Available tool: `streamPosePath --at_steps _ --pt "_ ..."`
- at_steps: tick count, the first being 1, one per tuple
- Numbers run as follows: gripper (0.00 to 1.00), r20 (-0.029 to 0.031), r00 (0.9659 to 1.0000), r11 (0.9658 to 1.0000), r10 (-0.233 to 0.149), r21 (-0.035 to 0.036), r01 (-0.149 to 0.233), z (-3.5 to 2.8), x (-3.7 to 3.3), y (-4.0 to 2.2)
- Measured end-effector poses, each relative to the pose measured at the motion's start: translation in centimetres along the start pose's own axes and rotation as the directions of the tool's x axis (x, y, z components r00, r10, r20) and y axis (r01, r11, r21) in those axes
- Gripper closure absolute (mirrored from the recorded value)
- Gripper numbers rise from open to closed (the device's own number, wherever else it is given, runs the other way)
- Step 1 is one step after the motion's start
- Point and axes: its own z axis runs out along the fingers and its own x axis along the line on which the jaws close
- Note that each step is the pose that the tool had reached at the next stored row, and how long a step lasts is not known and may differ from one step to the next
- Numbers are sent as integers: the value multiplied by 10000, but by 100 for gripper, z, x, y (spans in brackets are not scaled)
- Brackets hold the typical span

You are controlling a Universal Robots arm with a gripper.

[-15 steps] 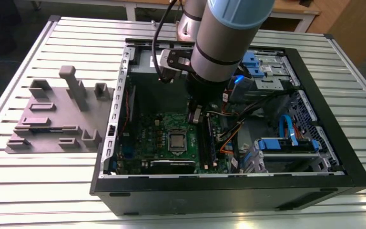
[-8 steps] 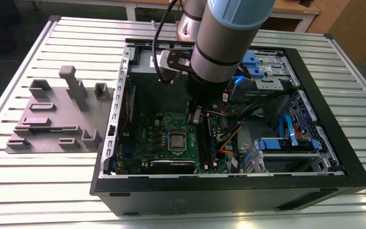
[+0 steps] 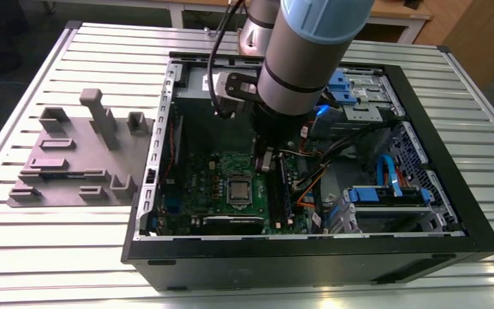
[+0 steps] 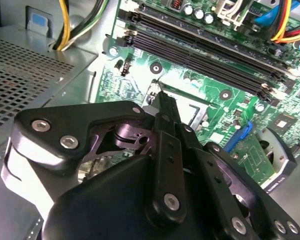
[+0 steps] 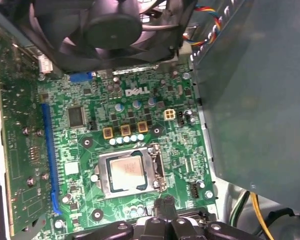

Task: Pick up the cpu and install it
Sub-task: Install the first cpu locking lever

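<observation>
The cpu (image 5: 127, 170) is a small silvery square lying flat inside the metal socket frame (image 5: 102, 175) on the green motherboard; in the exterior view the cpu (image 3: 240, 188) shows at the board's middle. My gripper (image 5: 164, 204) hangs just above the board beside the socket, apart from the chip. Its dark fingertips (image 4: 164, 102) are pressed together with nothing between them, so it is shut and empty. In the exterior view the gripper (image 3: 267, 161) reaches down into the open computer case (image 3: 316, 251) under the arm's grey wrist.
A grey fixture plate (image 3: 75, 161) with upright blocks lies on the slatted table at the exterior view's left. Around the socket stand a black fan (image 5: 115, 25), the grey power supply (image 5: 260, 100), a graphics card (image 5: 15, 125), memory slots (image 4: 205, 55) and loose cables (image 3: 316, 180).
</observation>
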Motion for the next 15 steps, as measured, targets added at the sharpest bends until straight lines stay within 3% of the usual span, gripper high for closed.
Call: streamPosePath --at_steps 3,9,11,13,15 --pt "90 -99 9999 9999 -101 7 101 9 8 -3" --pt "90 -510 9984 9997 -226 61 229 27 16 -6" --pt "90 -622 9978 9997 -244 76 249 38 20 -8" --pt "90 -695 9972 9996 -268 84 274 48 29 -10" --pt "90 -718 9970 9995 -305 84 312 58 45 -13"
